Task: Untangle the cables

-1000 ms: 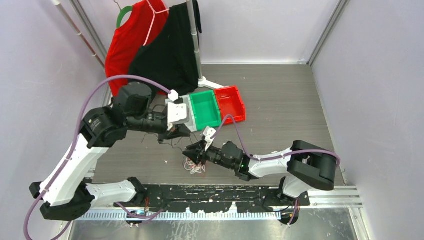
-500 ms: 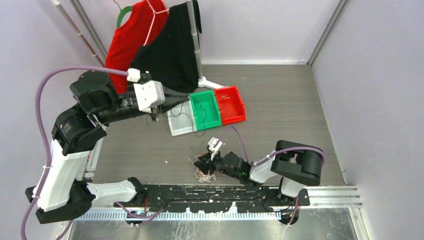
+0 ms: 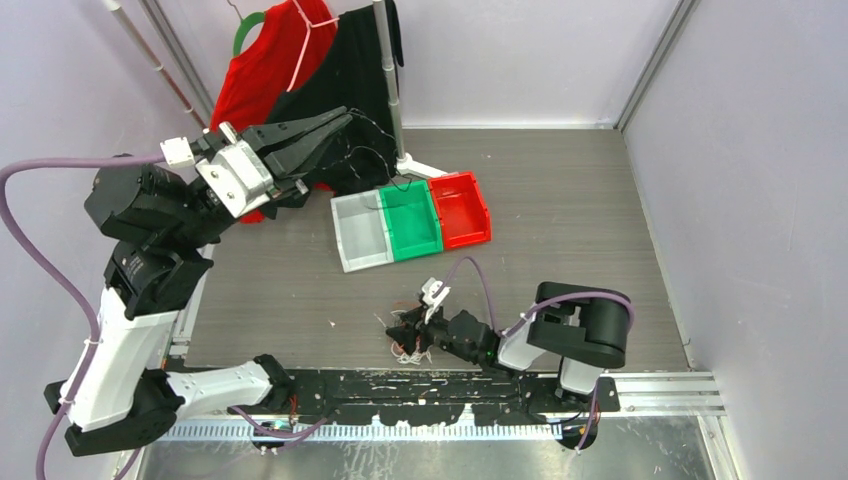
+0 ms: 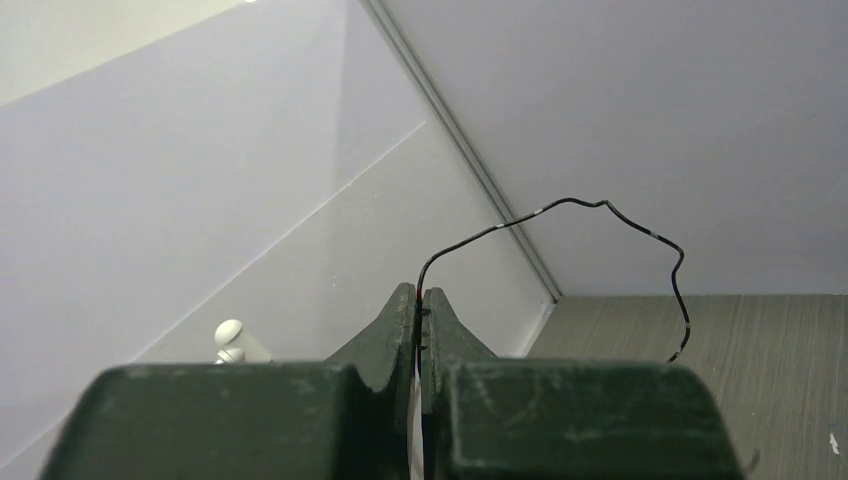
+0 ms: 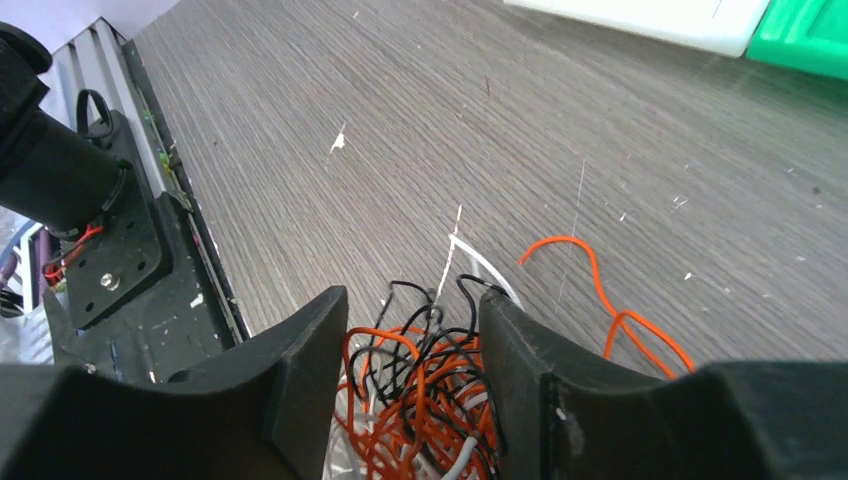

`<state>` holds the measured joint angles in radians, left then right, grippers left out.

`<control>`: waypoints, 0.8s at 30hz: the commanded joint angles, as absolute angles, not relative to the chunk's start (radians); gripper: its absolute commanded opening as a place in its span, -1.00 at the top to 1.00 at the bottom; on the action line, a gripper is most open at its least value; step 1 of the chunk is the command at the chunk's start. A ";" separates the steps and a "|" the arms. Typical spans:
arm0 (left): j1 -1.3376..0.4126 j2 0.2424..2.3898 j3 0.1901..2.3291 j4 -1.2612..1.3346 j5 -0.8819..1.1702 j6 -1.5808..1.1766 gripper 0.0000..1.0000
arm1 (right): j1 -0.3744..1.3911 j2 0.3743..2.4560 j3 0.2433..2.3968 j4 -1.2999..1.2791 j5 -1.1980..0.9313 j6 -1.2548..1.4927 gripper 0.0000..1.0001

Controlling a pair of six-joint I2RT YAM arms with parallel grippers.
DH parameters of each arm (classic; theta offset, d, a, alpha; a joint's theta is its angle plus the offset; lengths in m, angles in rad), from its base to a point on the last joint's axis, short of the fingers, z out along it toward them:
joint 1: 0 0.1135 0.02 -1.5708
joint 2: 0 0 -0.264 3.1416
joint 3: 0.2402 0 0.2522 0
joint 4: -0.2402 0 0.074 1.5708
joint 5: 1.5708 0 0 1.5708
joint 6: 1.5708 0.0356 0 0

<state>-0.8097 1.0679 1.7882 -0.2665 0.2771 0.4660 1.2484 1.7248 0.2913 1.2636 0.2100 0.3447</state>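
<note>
- Top view: the cables point(image 3: 408, 347) lay snarled at the bench's point(image 3: 560, 200) near edge; the left pincer point(image 3: 338, 120) was raised well apart.
- Left wrist: the left pincer point(image 4: 418, 300) was clamped on one black cable point(image 4: 600, 206); thin, springy, probably light.
- Right wrist: the right pincer point(image 5: 412, 305) stood open astride the snarl; the loose orange end point(image 5: 590, 270) looked easiest to take.

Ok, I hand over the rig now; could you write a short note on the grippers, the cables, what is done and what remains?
Left gripper: shut on one thin black wire, held high in the air.
Right gripper: open, jaws astride the snarl of orange, white and black wires on the grey wood-grain table.
Done: the black wire looks clear of the snarl.
To do: separate the rest.
</note>
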 commanded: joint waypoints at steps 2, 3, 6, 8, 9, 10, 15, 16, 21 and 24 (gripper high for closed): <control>-0.809 1.034 1.740 -0.250 0.296 0.472 1.00 | 1.253 1.504 0.326 1.101 0.288 0.308 -0.25; -0.807 1.027 1.718 -0.262 0.299 0.467 1.00 | 1.253 1.447 0.350 1.020 0.302 0.291 -0.28; -0.807 1.005 1.661 -0.302 0.313 0.440 1.00 | 1.253 1.270 0.426 0.806 0.350 0.234 -0.35; -0.807 0.993 1.624 -0.334 0.322 0.430 1.00 | 1.252 1.185 0.459 0.711 0.368 0.192 -0.55; -0.807 0.984 1.598 -0.340 0.322 0.430 1.00 | 1.252 1.145 0.475 0.664 0.374 0.175 -0.66; -0.809 0.977 1.573 -0.343 0.321 0.432 1.00 | 1.252 1.109 0.488 0.624 0.379 0.153 -0.72; -0.808 0.952 1.472 -0.379 0.265 0.486 1.00 | 1.249 0.953 0.496 0.512 0.403 0.072 -0.74; -0.807 0.954 1.456 -0.391 0.228 0.500 1.00 | 1.248 0.921 0.497 0.489 0.397 0.059 -0.74; -0.807 0.981 1.371 -0.436 0.028 0.595 1.00 | 1.248 0.775 0.515 0.370 0.342 0.017 -0.74; -0.807 0.988 1.321 -0.457 -0.012 0.617 1.00 | 1.248 0.735 0.540 0.305 0.290 0.005 -0.73</control>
<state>-0.8097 0.9825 1.3643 -0.4332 0.1150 0.5549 1.2480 0.7872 0.4759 0.4019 0.3538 0.0563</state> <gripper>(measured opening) 0.010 0.868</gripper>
